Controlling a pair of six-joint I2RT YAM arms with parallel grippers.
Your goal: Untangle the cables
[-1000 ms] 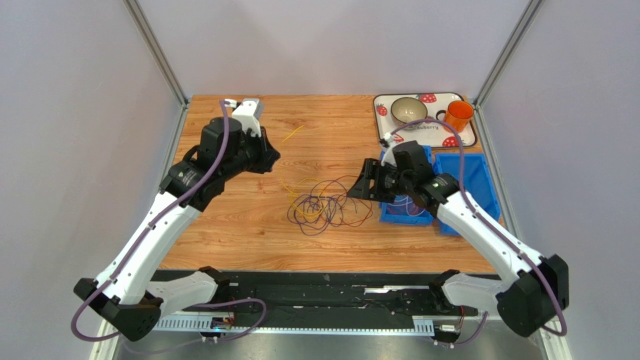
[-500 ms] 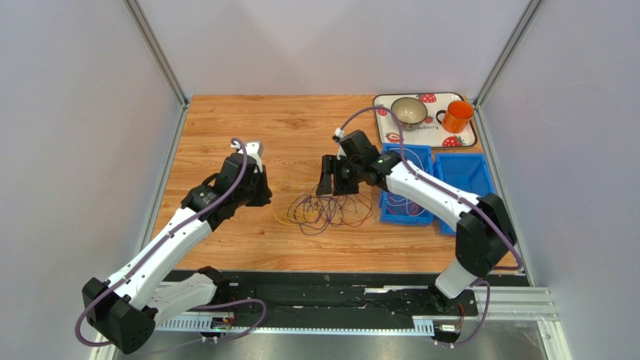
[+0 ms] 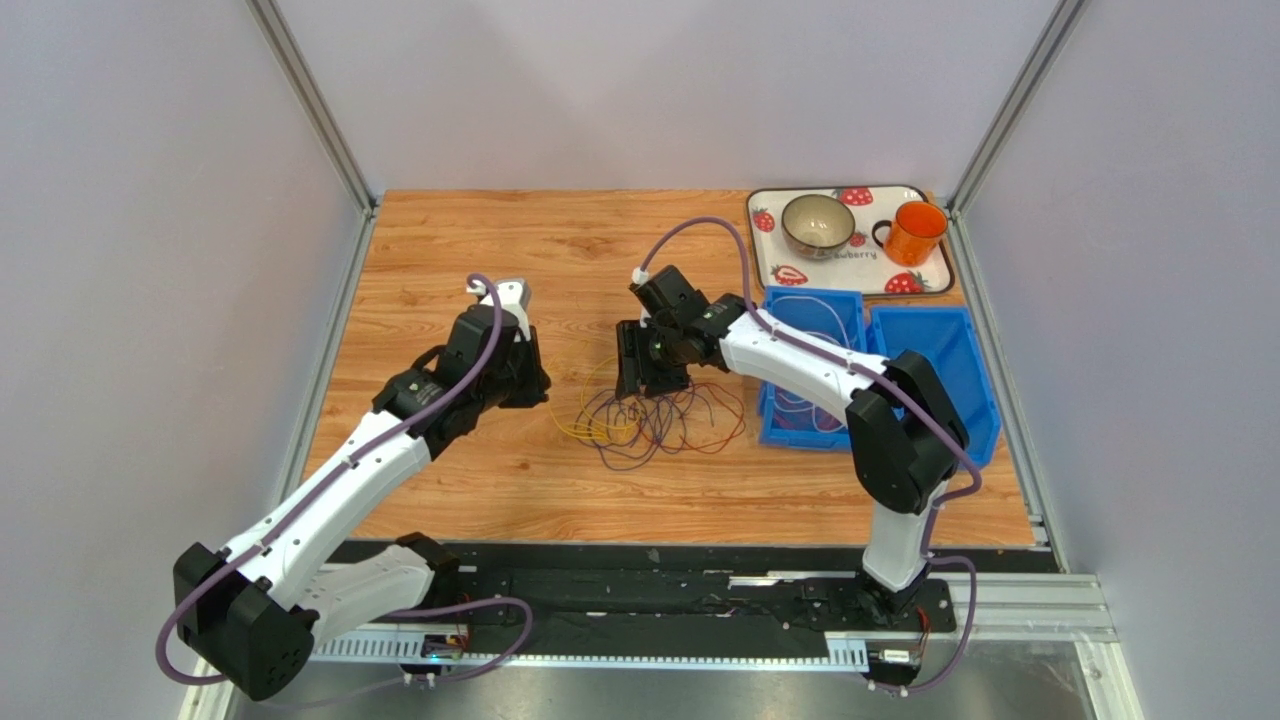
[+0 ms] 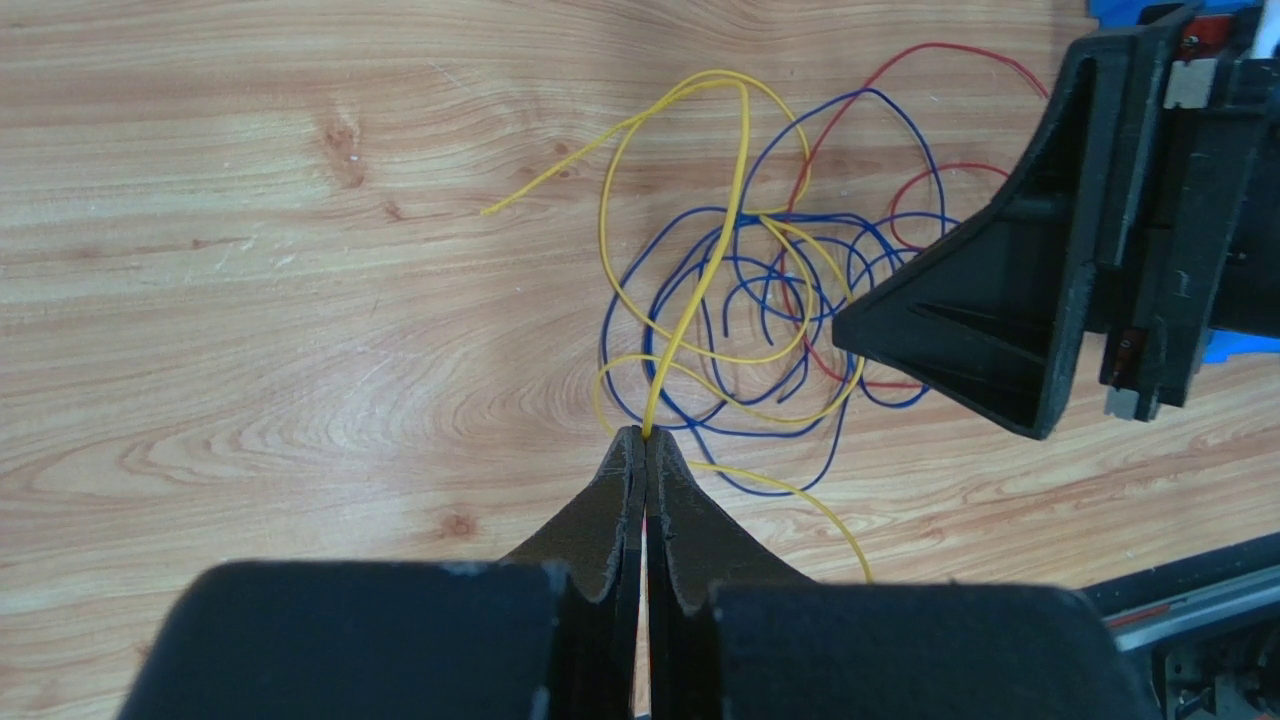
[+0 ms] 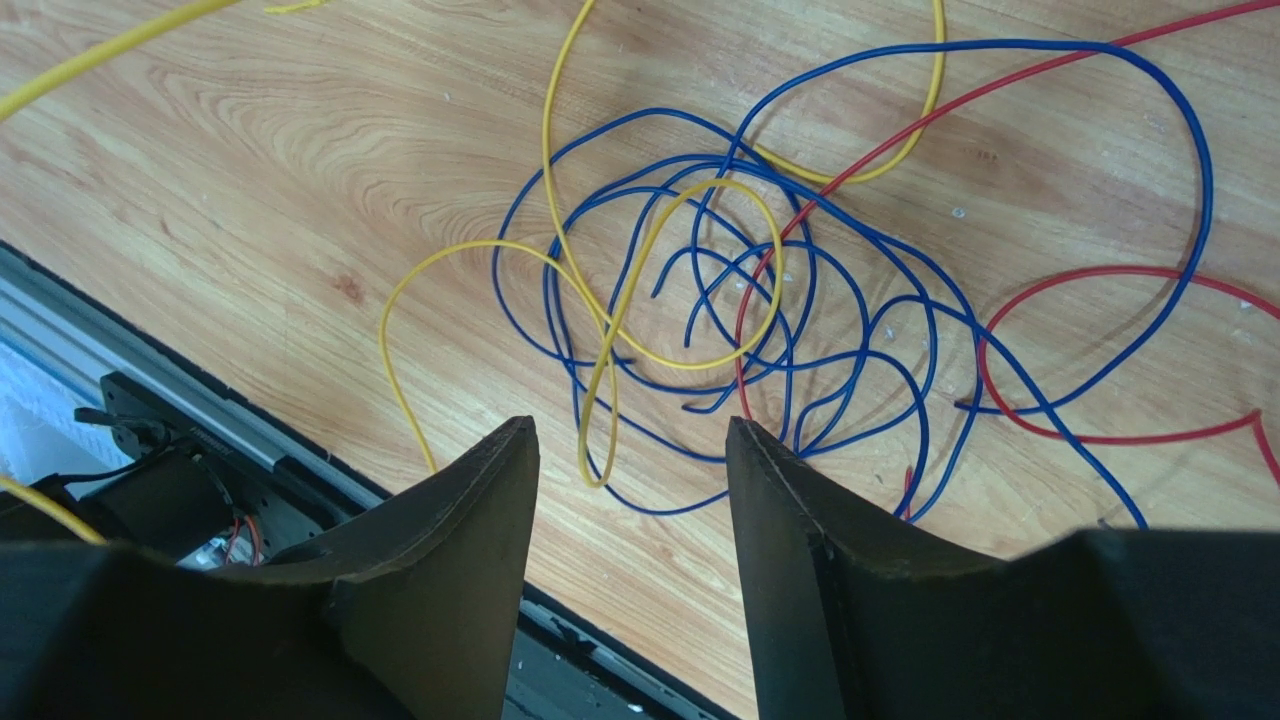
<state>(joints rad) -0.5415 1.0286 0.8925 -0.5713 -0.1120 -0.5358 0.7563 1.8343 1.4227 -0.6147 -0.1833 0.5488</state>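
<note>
The surface (image 3: 451, 255) is showing bare wood across the upper left of the top view. The blue bins (image 3: 939, 368) are crowding the right, and the rail (image 3: 646, 588) is bounding the bottom edge. The cables (image 3: 657, 420) are lying in 1 tangle at centre, between the 2 arms. The right gripper (image 5: 631, 450) is hovering just above the blue loops (image 5: 781, 300), jaws half open and empty. The left gripper (image 4: 646, 446) is pinching 1 yellow cable (image 4: 718, 225), jaws fully closed.

Judged step: extracting the yellow strand. The next move is calling for the left jaws to open while the right jaws pin the blue loops.
</note>
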